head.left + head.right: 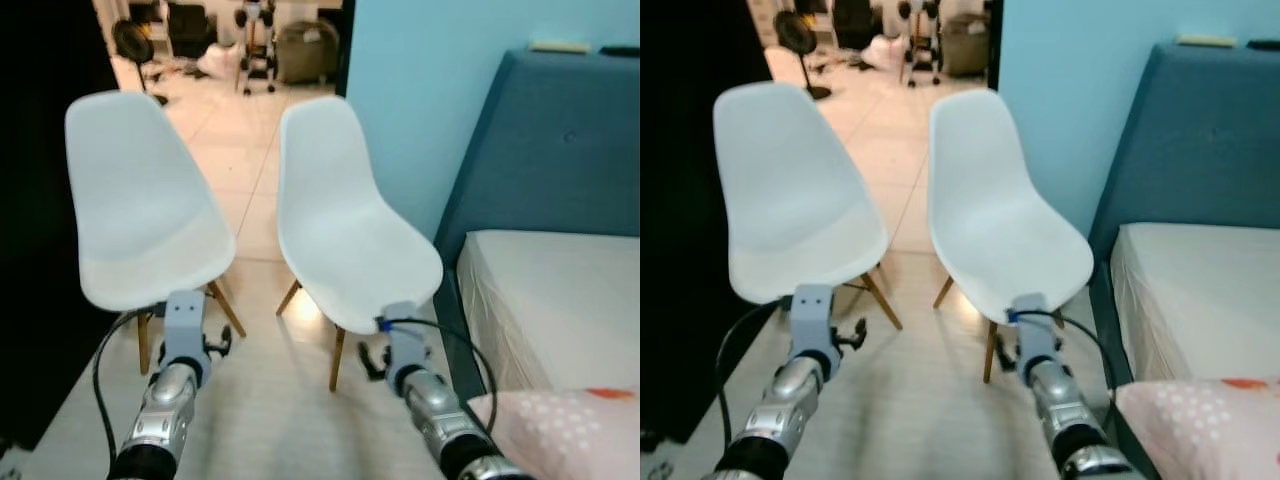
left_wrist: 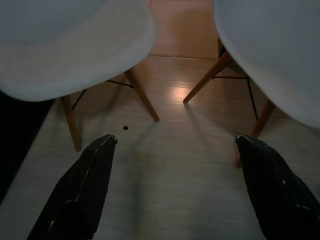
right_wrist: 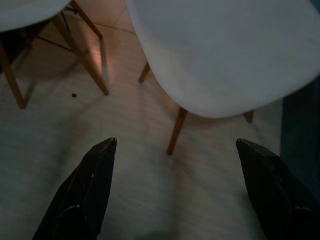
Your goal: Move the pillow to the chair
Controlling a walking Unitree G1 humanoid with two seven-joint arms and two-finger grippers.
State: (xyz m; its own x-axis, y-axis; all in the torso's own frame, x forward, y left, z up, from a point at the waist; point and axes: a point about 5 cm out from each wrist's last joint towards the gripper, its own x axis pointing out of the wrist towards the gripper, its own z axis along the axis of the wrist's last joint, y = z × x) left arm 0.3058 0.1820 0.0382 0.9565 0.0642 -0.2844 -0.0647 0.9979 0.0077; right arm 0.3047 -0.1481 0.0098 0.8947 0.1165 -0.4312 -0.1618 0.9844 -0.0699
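White moulded plastic, two chairs on wooden legs side by side on pale flooring: the left chair [image 1: 140,205] ahead of the left arm, the right chair [image 1: 345,225] ahead of the right arm and just beside the blue bed frame [image 1: 545,150]. Head views carry the pink dotted pillow [image 1: 570,425] at the near corner of the mattress [image 1: 555,300], right of the right arm and well apart from both chairs. Wrist views add the fingers: left gripper [image 2: 175,195] and right gripper [image 3: 172,195] both spread wide over bare floor, nothing between them.
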